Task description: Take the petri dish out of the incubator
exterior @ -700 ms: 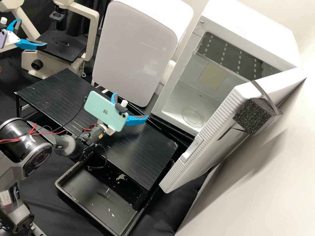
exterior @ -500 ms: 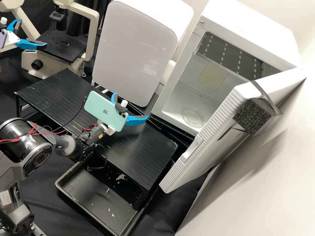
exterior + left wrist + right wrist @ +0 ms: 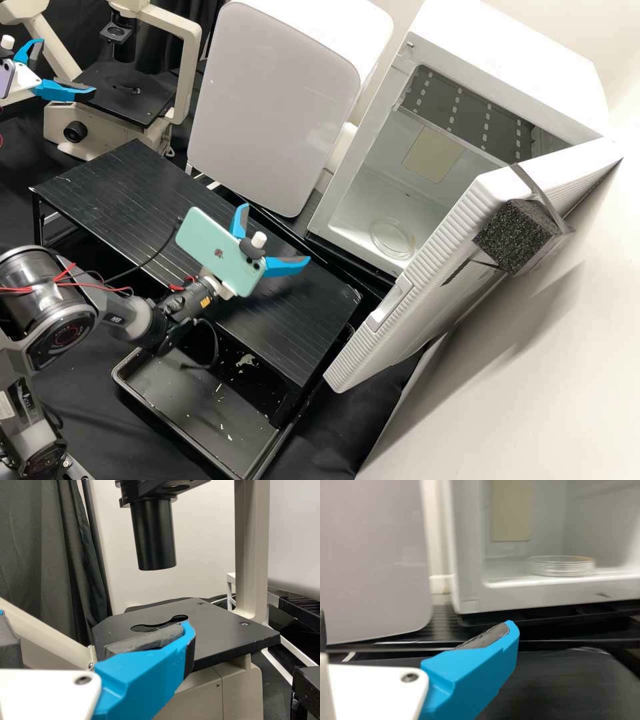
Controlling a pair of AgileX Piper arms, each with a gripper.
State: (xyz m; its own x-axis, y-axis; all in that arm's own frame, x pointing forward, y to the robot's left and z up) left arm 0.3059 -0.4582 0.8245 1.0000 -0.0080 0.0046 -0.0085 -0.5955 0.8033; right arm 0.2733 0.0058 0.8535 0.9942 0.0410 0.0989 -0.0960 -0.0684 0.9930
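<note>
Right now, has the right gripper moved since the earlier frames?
Yes: in the high view, the right gripper has shifted down the picture and slightly right, judged against the fixed grey-fronted box.

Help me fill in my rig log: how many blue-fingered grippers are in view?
2. The left gripper is open beside the microscope; the right gripper is open above the black platform, facing the open incubator.

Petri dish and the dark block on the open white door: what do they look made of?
The petri dish looks like clear, glossy plastic, or possibly glass: it is see-through and its rims catch light. The block on the door looks like matte black foam, judging by its coarse, speckled surface.
</note>
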